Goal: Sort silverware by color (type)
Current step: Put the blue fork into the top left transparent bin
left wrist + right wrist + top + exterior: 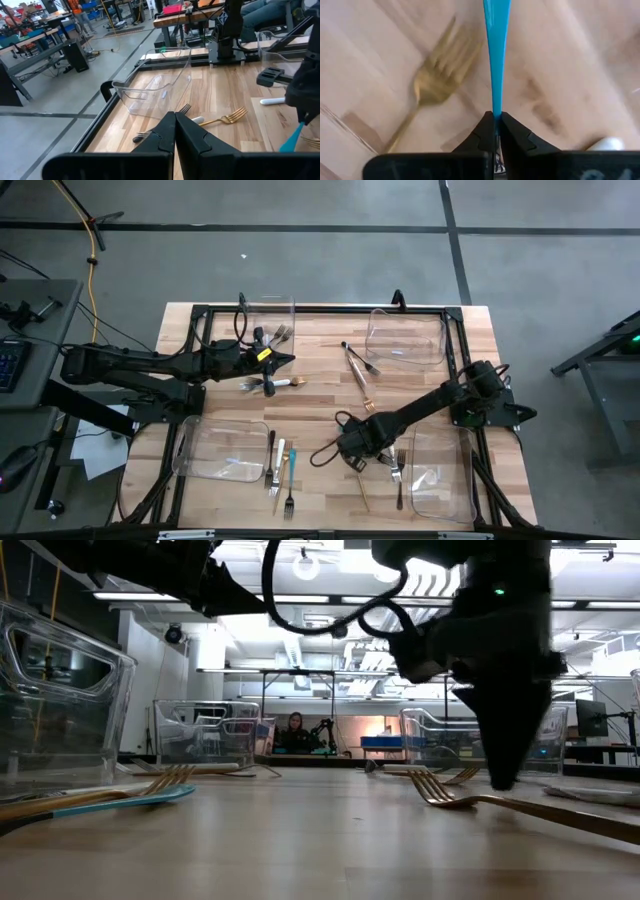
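The right gripper [495, 131] is pinching a teal handle [496, 55] between fully closed jaws, low over the wooden table [320, 405] near its front, with a gold fork [436, 82] lying just beside it. The left gripper [174, 131] is hanging closed and empty above the table's far left, near a clear plastic bin [153, 93]. Other silverware [279, 471] is lying by the front edge.
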`<state>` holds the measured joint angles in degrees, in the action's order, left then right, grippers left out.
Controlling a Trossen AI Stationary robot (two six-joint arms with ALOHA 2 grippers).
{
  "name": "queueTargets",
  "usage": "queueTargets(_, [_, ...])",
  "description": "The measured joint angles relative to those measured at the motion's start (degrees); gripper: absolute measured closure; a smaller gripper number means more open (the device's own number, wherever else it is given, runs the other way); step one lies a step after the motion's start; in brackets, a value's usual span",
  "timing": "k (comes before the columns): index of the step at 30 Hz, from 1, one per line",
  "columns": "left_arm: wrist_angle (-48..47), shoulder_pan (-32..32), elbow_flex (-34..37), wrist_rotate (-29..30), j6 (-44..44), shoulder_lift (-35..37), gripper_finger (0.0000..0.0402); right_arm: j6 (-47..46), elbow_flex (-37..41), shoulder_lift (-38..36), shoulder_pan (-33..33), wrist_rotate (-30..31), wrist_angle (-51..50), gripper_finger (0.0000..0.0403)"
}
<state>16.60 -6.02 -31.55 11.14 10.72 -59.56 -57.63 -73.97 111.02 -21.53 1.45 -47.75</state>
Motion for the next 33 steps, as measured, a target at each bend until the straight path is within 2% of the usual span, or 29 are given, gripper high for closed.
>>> queueTargets(5, [-0.44,0.02,0.0,0.0,-0.04,-0.01,0.0401,3.56,-0.01,-1.84,1.54,-0.4,-2.18,0.0399])
queueTargets(13, [-2.68,0.01,0.0,0.45,-1.05,0.01,0.0401,8.29,-0.07,-6.38,4.27,3.5,-8.91,0.0399])
queueTargets(21, [-8.14,-0.36,0.0,6.85,0.05,0.01,0.0401,19.28,0.01,-8.7,9.75,7.2,-9.17,0.0398])
queueTargets(24, [-8.23,-1.27,0.0,6.42,0.35,0.01,0.0401,23.88,3.19,-8.83,12.61,6.78,-0.72,0.0398])
queueTargets(28, [-5.73,-3.87,1.59,0.32,0.75,0.05,0.0401,29.16,9.18,-9.12,16.17,2.58,11.51,0.0398])
queueTargets(33, [7.59,-8.79,8.68,-9.67,-0.23,0.03,0.0401,33.65,15.42,-9.96,18.36,-0.19,29.9,0.04])
